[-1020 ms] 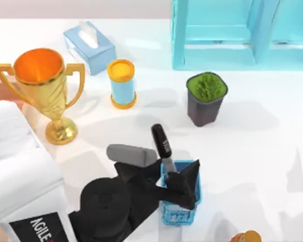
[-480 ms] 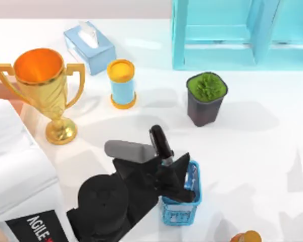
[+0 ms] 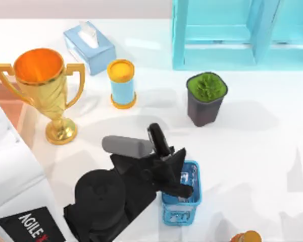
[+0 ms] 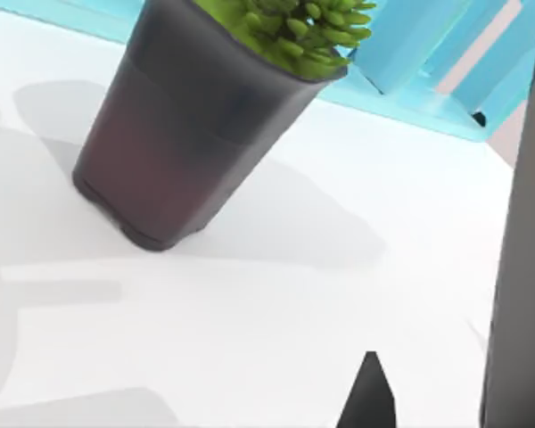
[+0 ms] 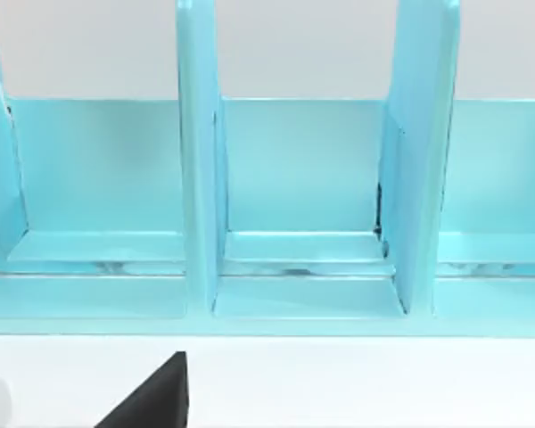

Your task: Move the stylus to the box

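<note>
Left gripper [image 3: 167, 166] clamped on stylus [image 3: 159, 139], fingers [image 3: 178, 157] over blue pen holder rim. Stylus black cap tilts up and away from fingers, above pen holder edge. Right gripper fingers: cannot tell.

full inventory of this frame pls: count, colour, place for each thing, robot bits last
stylus: 1, black cap, tilted over the pen holder's rim, in the left gripper
pen holder: 1, blue mesh basket, front centre of table
box: 1, orange-brown, left edge
potted plant: 1, green in dark pot, centre right
can: 1, light blue with yellow lid and base, centre left
trophy: 1, gold, left
tissue box: 1, blue, back left
rack: 1, light blue, back right
orange object: 1, cut off at front edge
table: 1, white
left gripper: 1, black, above the pen holder
</note>
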Available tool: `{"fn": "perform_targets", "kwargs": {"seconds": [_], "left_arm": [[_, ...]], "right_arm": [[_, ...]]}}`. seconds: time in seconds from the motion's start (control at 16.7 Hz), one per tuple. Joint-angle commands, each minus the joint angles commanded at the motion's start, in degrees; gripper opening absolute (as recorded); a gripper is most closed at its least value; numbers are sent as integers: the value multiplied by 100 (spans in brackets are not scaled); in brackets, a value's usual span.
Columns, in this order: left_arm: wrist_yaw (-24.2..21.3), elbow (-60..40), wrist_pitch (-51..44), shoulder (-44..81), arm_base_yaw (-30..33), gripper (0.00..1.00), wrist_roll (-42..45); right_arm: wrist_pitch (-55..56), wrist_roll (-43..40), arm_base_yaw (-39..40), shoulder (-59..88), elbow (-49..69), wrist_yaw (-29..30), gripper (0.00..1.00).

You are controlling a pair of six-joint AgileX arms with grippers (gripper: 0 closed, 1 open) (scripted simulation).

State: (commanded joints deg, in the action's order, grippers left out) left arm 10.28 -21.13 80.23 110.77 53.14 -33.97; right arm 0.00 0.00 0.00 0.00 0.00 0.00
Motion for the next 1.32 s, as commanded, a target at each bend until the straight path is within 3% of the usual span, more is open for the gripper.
{"fn": "perform_targets", "kwargs": {"seconds": [0.3, 0.96, 1.14, 1.32], "left_arm": [[-651, -36, -1372, -1334, -748, 0, 177], [-2933, -132, -6100, -5861, -3044, 0, 513], [-3277, -130, -6695, -6456, -3395, 0, 542], [-3335, -129, -6787, -6548, -3455, 0, 546]], "right_arm": [[0, 0, 0, 0, 0, 0, 100], [0, 0, 0, 0, 0, 0, 100], [0, 0, 0, 0, 0, 0, 100], [0, 0, 0, 0, 0, 0, 100]]}}
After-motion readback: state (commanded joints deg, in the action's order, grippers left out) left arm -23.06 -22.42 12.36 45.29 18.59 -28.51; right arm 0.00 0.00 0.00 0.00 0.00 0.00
